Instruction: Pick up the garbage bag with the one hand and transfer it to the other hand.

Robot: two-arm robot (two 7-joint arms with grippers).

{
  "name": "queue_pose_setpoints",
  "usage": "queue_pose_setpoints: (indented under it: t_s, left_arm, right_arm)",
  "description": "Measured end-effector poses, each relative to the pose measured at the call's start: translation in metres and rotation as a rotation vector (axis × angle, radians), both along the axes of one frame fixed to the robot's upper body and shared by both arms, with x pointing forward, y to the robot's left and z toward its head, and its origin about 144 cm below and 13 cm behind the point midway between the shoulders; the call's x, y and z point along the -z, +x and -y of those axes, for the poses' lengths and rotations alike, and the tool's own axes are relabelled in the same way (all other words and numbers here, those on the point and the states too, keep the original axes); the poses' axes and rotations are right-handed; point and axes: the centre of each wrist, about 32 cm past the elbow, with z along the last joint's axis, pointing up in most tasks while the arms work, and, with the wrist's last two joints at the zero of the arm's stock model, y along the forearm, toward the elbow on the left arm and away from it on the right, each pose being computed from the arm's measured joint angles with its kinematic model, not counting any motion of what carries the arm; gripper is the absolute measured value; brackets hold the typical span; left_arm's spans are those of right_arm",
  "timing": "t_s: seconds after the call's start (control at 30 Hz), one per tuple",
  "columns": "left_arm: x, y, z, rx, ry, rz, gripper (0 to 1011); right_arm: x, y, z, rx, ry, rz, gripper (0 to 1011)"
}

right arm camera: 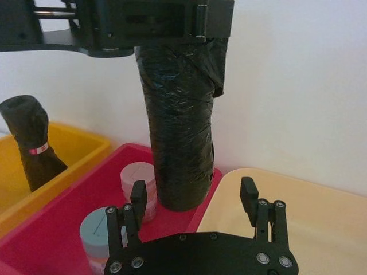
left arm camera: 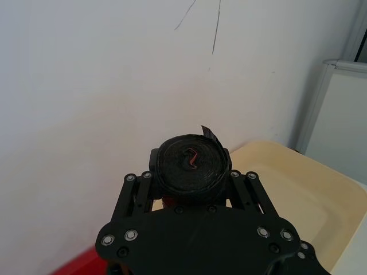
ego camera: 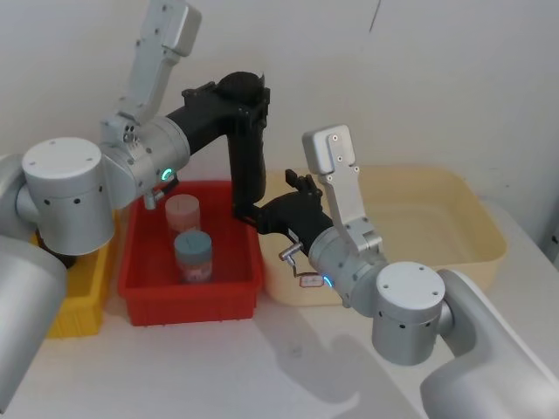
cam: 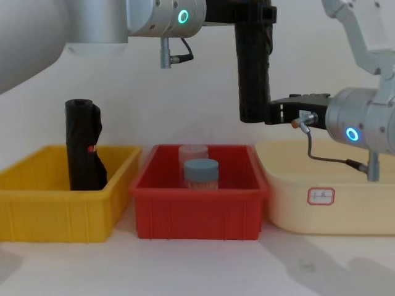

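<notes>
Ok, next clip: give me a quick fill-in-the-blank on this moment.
The left gripper, on the arm with the ___ ring, holds the garbage bag upright. The right gripper has its fingers ___. Both jars stand in the ___ bin. The red-marked roll stands in the ___ bin.
Missing: green; open; red; yellow.

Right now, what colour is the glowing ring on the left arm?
Green; the ring shows best in the chest view.

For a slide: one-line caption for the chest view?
Left gripper holds the garbage bag upright above the red bin; open right gripper at its lower end.
</notes>
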Motion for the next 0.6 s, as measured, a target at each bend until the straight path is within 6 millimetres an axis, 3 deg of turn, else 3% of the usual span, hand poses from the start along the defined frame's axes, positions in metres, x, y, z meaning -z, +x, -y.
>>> queue_pose_setpoints:
  t_s: [0.6]
  left_arm:
    - [0.000, 0.000, 0.000, 0.000, 0.000, 0.000, 527]
  right_arm:
    - [0.000, 0.017, -0.011, 0.008, 0.015, -0.019, 1000]
